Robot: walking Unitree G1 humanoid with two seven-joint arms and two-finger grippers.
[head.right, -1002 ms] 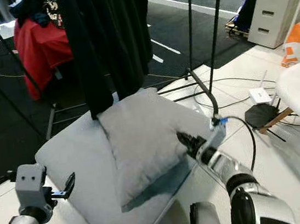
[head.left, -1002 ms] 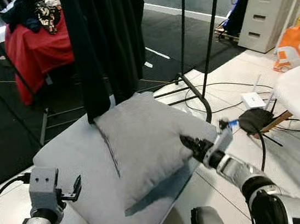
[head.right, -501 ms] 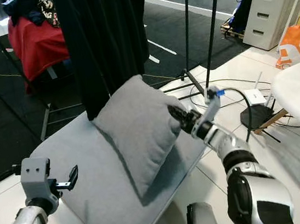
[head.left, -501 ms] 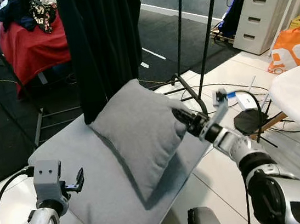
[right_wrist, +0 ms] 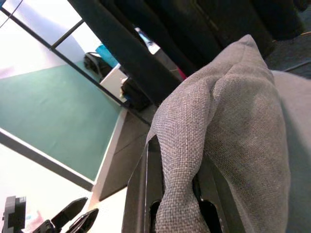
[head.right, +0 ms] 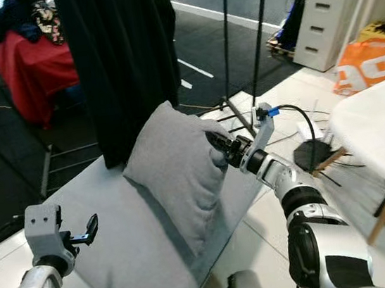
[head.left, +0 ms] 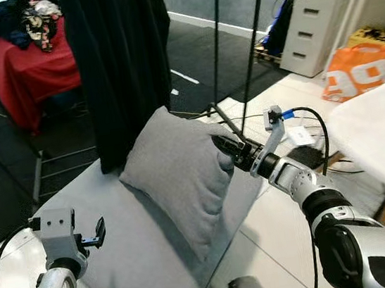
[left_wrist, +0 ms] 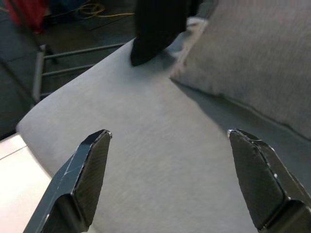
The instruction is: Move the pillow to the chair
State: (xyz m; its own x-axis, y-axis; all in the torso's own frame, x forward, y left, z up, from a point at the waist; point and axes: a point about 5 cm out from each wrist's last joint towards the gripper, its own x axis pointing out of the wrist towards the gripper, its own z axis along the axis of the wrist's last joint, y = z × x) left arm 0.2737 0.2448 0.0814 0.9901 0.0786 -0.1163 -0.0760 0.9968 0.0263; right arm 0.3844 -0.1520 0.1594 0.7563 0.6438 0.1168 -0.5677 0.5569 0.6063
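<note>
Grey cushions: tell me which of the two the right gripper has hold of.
The smaller grey fabric pillow, tilted up on edge. The right gripper pinches its right-hand corner. The large flat grey seat cushion beneath lies ungripped, with the open left gripper hovering over it.

black curtain (head.left: 121,61) behind pillow (head.left: 178,171), rack poles (head.left: 254,43) beside, cushion (left_wrist: 146,160) open

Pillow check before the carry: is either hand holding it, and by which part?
The right hand pinches the grey pillow at its right edge. The left hand is open, holding nothing.

Right gripper (head.left: 224,145) fingers clamped, arm outstretched; left gripper (left_wrist: 170,184) fingers apart
</note>
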